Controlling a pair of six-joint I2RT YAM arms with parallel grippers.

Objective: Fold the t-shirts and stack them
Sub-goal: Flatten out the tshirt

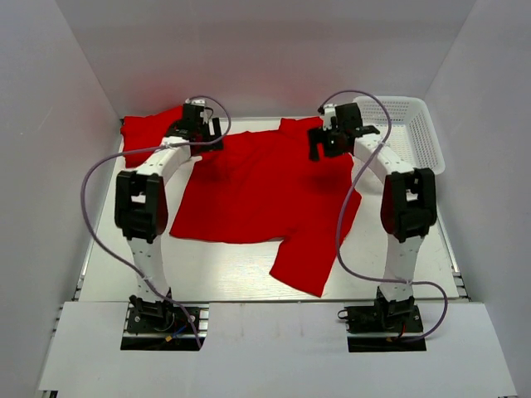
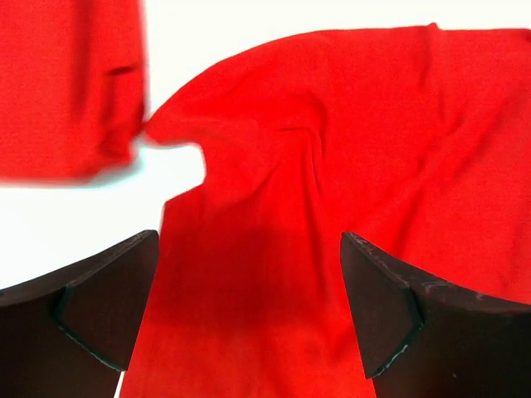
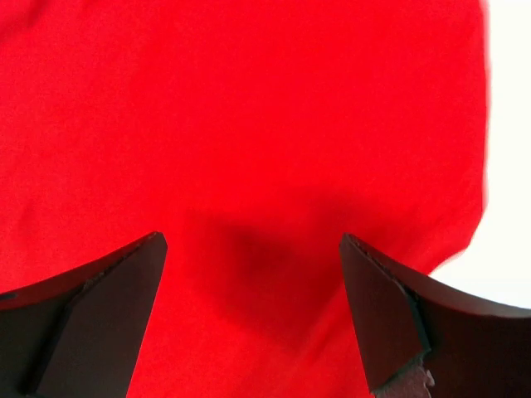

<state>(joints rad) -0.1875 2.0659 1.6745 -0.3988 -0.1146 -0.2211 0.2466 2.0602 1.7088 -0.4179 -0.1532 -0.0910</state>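
One red t-shirt (image 1: 265, 191) lies spread across the middle of the table, with one part reaching toward the near edge. A second red t-shirt (image 1: 145, 133) sits folded at the back left. My left gripper (image 1: 211, 133) hovers open over the spread shirt's far left corner. In the left wrist view the open left gripper (image 2: 249, 249) has only cloth (image 2: 332, 166) beneath it, and the other shirt (image 2: 66, 91) shows at upper left. My right gripper (image 1: 321, 148) hovers open over the far right part. The right wrist view shows the open right gripper (image 3: 253, 249) above flat red cloth (image 3: 249, 108).
A white mesh basket (image 1: 406, 124) stands at the back right corner, just right of the right arm. White walls close in the table on three sides. Bare tabletop (image 1: 224, 269) shows along the near edge and beside the shirt (image 3: 510, 166).
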